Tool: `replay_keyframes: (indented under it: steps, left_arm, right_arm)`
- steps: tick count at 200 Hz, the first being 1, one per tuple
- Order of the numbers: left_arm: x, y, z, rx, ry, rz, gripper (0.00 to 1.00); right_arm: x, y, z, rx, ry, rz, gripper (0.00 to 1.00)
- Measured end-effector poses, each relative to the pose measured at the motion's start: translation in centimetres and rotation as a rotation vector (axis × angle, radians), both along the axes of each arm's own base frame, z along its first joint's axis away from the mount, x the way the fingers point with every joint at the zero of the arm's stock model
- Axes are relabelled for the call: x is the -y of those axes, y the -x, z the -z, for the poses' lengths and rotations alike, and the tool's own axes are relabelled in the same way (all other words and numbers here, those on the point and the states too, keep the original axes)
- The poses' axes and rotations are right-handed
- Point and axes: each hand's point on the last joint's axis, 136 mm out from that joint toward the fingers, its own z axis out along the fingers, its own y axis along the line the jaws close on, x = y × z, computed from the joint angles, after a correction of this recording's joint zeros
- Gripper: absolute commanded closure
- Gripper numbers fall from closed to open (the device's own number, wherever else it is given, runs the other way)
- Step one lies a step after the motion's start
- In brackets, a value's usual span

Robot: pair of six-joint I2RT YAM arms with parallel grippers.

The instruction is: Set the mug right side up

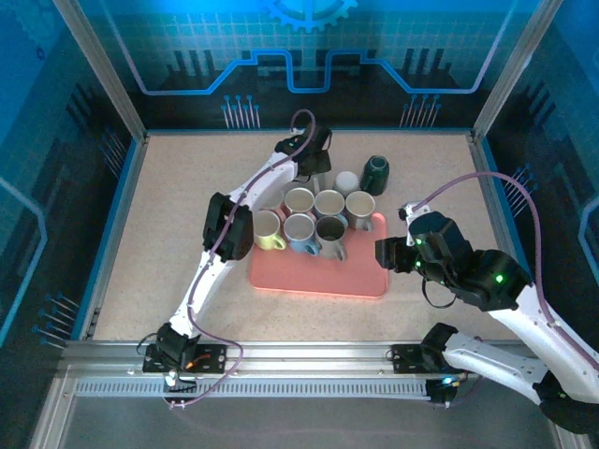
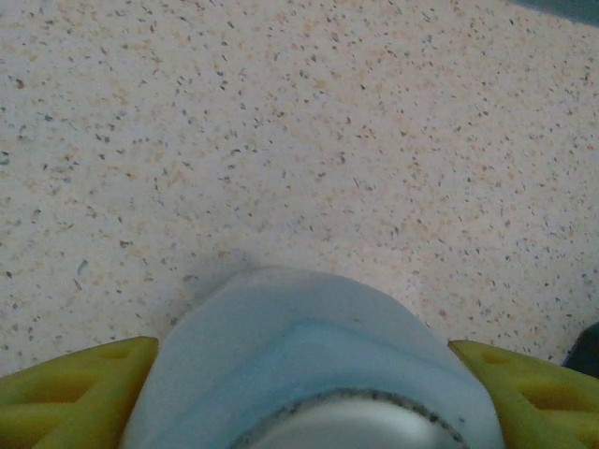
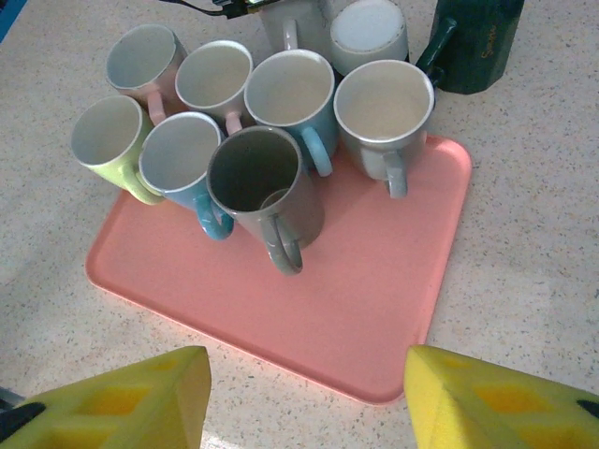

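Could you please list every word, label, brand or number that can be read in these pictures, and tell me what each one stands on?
On the dark green mug: gold lettering on its side, too blurred to read.
On the pink tray: no text.
On the back wall: gear and line graphics, no words.

A tray (image 1: 360, 276) lies mid-table (image 1: 168, 243), with seven mugs (image 1: 329, 203) crowded on its far left part, four in the back row and three in front. Behind the tray, three more stand in a line on the table: the left mug (image 2: 281, 318) between the fingers of the left gripper (image 1: 314, 174), the middle mug (image 1: 347, 181) just beside it, and the right mug (image 1: 376, 172) at the end. The right gripper (image 1: 382, 253) hangs over the tray's right edge.
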Motion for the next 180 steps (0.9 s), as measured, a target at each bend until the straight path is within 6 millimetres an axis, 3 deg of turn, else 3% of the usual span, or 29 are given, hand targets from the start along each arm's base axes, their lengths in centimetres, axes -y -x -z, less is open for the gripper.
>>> replay_keyframes:
  steps: [42, 69, 81, 111, 112, 124, 140, 155, 180]
  left_arm:
    - [-1.5, -0.4, -1.2, 0.006, 0.01, -0.021, 0.52]
    - [-2.3, 0.1, -5.9, 0.056, 0.045, -0.026, 0.53]
    - [-2.7, 0.6, -9.8, 0.107, 0.081, -0.023, 0.54]
    - [-4.0, 3.3, -22.2, 0.284, 0.227, -0.012, 0.53]
    - [-4.1, 3.6, -23.4, 0.301, 0.243, -0.009, 0.53]
    - [-4.9, 5.4, -28.3, 0.374, 0.329, 0.004, 0.52]
    - [-6.0, 8.6, -34.0, 0.458, 0.46, 0.039, 0.51]
    - [-7.0, 11.9, -37.4, 0.524, 0.576, 0.083, 0.51]
    - [-7.5, 16.8, -39.4, 0.577, 0.746, 0.155, 0.51]
  right_arm:
    - [-0.2, 0.2, -1.0, 0.021, -0.016, -0.022, 0.41]
    - [-0.6, 0.1, -2.6, 0.057, -0.042, -0.046, 0.41]
    - [-0.7, -0.2, -3.3, 0.075, -0.054, -0.041, 0.41]
    - [-1.6, -1.0, -6.0, 0.136, -0.089, -0.057, 0.41]
    - [-1.6, -1.0, -6.1, 0.137, -0.09, -0.06, 0.41]
    - [-2.6, -1.2, -7.1, 0.159, -0.112, -0.102, 0.41]
    - [-4.1, -1.3, -8.4, 0.167, -0.159, -0.163, 0.41]
    - [-5.7, -1.5, -9.5, 0.164, -0.236, -0.209, 0.39]
    - [-7.7, -2.9, -11.3, 0.145, -0.43, -0.249, 0.32]
